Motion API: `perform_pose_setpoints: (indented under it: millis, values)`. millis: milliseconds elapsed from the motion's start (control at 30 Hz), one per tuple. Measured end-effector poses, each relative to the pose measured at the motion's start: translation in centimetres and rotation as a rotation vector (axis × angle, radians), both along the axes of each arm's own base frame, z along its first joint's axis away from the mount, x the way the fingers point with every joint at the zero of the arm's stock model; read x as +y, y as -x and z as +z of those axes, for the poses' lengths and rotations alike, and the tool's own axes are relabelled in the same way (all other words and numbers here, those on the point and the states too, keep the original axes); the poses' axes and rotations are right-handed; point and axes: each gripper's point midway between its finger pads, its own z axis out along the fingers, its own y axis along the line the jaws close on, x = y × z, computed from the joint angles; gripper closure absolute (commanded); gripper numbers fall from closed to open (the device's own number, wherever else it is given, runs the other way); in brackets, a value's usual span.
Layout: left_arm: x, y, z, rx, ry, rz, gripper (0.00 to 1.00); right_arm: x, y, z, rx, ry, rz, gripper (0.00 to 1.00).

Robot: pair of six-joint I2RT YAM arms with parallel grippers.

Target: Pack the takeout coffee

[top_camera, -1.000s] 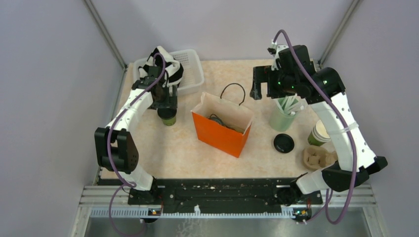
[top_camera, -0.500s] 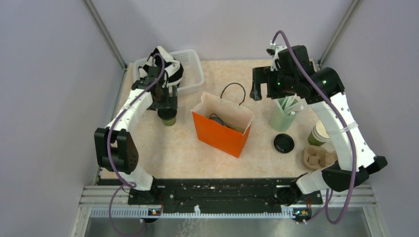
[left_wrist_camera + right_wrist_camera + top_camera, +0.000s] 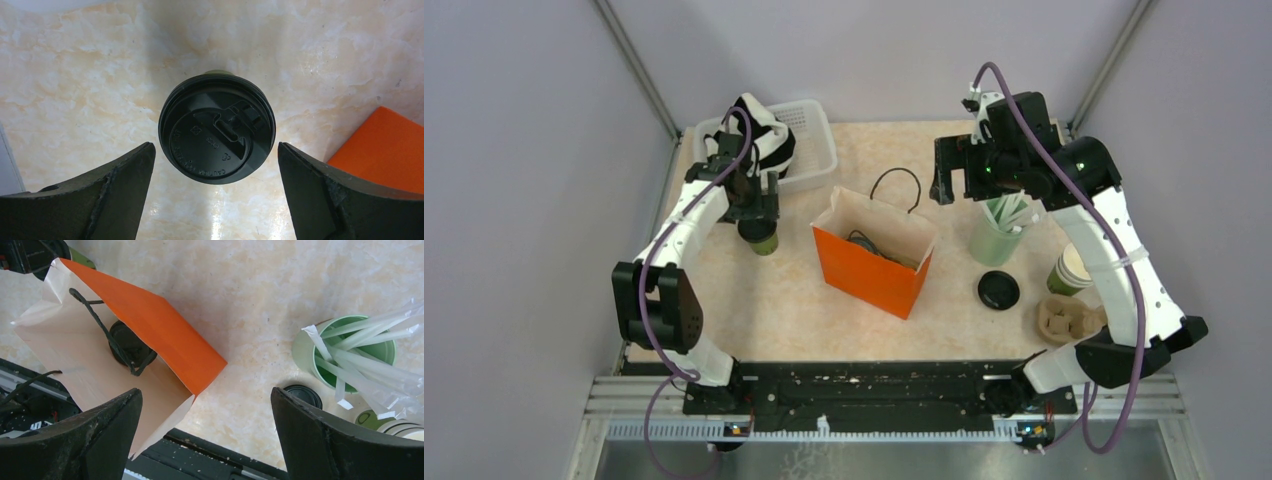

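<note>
A dark green takeout coffee cup (image 3: 764, 240) with a black lid (image 3: 216, 129) stands on the table left of the orange paper bag (image 3: 874, 258). My left gripper (image 3: 756, 212) hangs just above it, open. In the left wrist view the left gripper (image 3: 215, 150) has a finger on each side of the lid without touching it. A second green cup (image 3: 1072, 270) stands uncovered at the right, with a loose black lid (image 3: 999, 290) near it. My right gripper (image 3: 954, 172) hovers open and empty behind the bag (image 3: 165, 330). A dark round thing (image 3: 127, 342) lies inside the bag.
A pale mint tumbler of straws (image 3: 996, 238) stands right of the bag, under the right arm. A cardboard cup carrier (image 3: 1064, 322) lies at the near right. A white basket (image 3: 812, 140) holding a striped cloth sits at the back left. One of the bag's black handles arches up and the other droops inward.
My left gripper has opened a touch wider and shifted slightly left together with the lidded cup, which stays standing. The right arm has not moved.
</note>
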Motion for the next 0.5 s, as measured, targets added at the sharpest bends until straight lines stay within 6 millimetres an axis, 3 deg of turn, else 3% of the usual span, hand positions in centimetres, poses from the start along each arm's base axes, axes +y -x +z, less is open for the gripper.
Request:
perform_pose_setpoints:
  millis: [200,500]
  values:
    - [0.0,0.0,-0.4,0.011,-0.002,-0.001,0.04,0.1,0.1,0.0,0.002,-0.003,0.005,0.01]
    - [0.0,0.0,-1.1,0.035,-0.005,-0.008,0.24,0.1,0.1,0.0,0.003,-0.004,0.007,0.01]
